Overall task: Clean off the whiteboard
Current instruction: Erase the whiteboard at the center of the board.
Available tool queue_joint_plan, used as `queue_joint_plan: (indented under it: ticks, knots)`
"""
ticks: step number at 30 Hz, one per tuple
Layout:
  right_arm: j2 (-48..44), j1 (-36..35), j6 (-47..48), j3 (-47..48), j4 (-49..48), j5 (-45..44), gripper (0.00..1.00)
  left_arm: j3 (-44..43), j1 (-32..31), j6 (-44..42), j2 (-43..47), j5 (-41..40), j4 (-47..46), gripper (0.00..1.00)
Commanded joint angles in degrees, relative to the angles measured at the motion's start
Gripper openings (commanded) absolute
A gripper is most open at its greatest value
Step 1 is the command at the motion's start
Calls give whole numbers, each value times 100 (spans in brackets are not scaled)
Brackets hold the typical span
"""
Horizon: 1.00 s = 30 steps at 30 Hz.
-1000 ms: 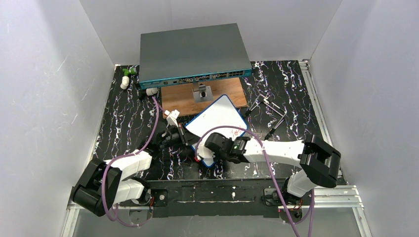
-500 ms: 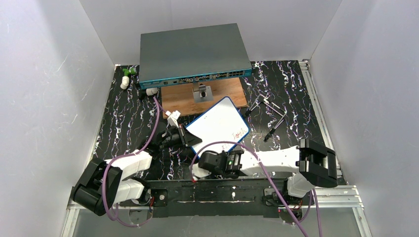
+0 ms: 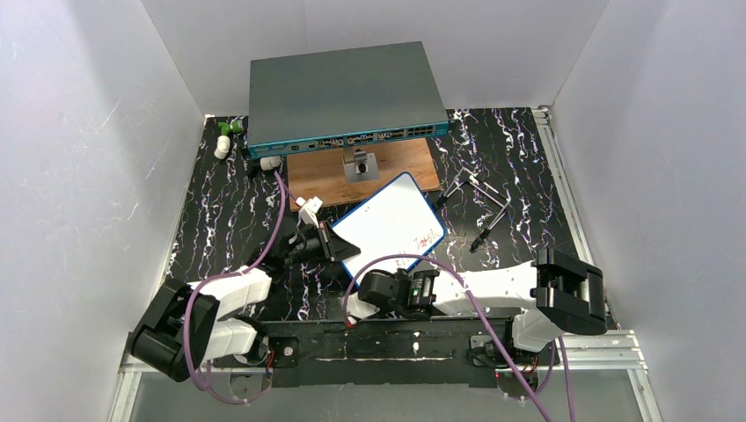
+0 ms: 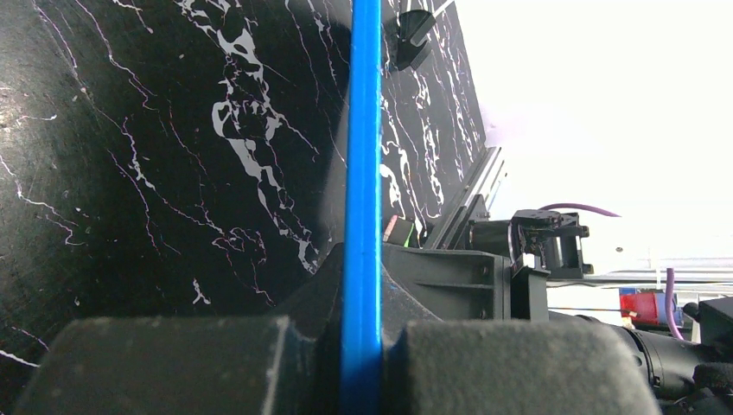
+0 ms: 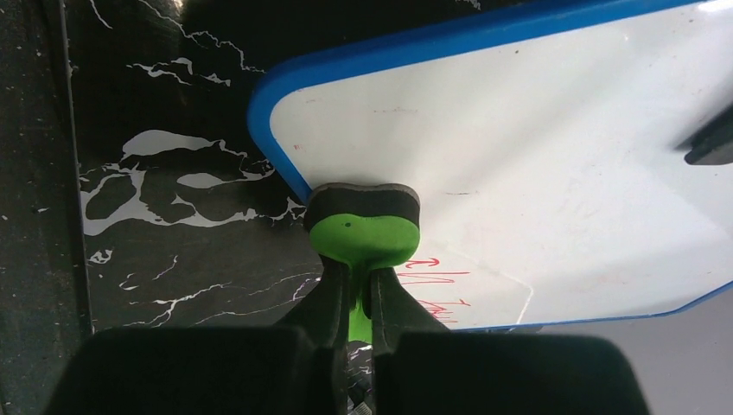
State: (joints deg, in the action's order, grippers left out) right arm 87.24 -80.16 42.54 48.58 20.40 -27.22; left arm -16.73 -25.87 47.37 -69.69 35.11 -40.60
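The whiteboard (image 3: 387, 218) lies over the worktop (image 3: 528, 176) just on the near side of the wooden board (image 3: 321, 176), and the left claw (image 4: 361, 346) has its blue edge pinched tight. The right claw (image 5: 361, 303) is clamped on the green eraser (image 5: 363, 226), whose pad is at the whiteboard corner farthest from the wooden board. Most of the face looks clean, but red handwriting (image 5: 432, 281) beside the pad is left, so the job looks well along but unfinished.

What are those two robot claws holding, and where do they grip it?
The left gripper pinches the blue-framed white whiteboard by its frame edge. The right gripper clamps a green eraser with a dark pad by its green tab.
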Motion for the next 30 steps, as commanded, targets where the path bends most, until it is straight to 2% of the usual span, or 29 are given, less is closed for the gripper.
queue_joint_plan:
  ticks: [1,11,17,23,30]
  knots:
    - [118,101,70,132,-16,-81,1,-143,-50,233,31,471,61,0]
    - [742,-581,-47,1077,279,26,1,-216,-50,220,54,424,173,0]
    - [591,-529,51,523,-102,-116,1,-156,-50,197,103,448,163,0]
    - [176,-19,122,-5,-185,-159,1,-126,-42,199,99,447,110,0]
    - [375,-121,-27,470,43,-60,1,-155,-41,272,-52,463,-39,0]
